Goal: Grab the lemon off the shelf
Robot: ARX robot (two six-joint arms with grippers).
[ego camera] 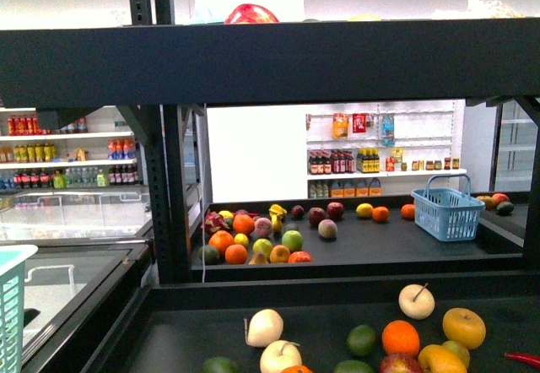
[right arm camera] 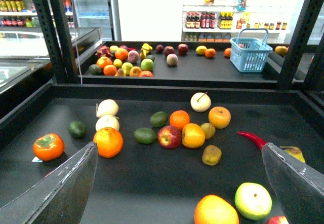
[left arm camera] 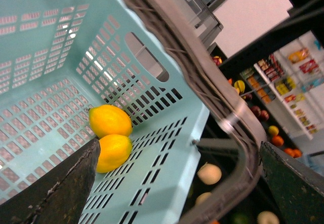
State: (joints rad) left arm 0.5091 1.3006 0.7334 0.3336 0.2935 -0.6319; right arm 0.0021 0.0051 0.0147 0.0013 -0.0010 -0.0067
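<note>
- Left claw (left arm camera: pixel 179 148): spread wide and empty, hanging over the teal basket (left arm camera: pixel 45 82). Two yellow lemons (left arm camera: pixel 110 121) lie touching on its floor.
- Right claw (right arm camera: pixel 178 147): also wide and empty, poised above the near tray of the shelf (right arm camera: pixel 152 188).
- The lemon (right arm camera: pixel 193 135): it rests on that tray, touching a red apple (right arm camera: pixel 169 136), with an orange (right arm camera: pixel 179 118) just behind.
- Step in hand, as I judge it: the approach, with no grasp begun.
- Next move: I would lower the right claw over the lemon and close without nudging the apple.
- Far tray (ego camera: pixel 396 242): more fruit and a blue basket (ego camera: pixel 447 208).
</note>
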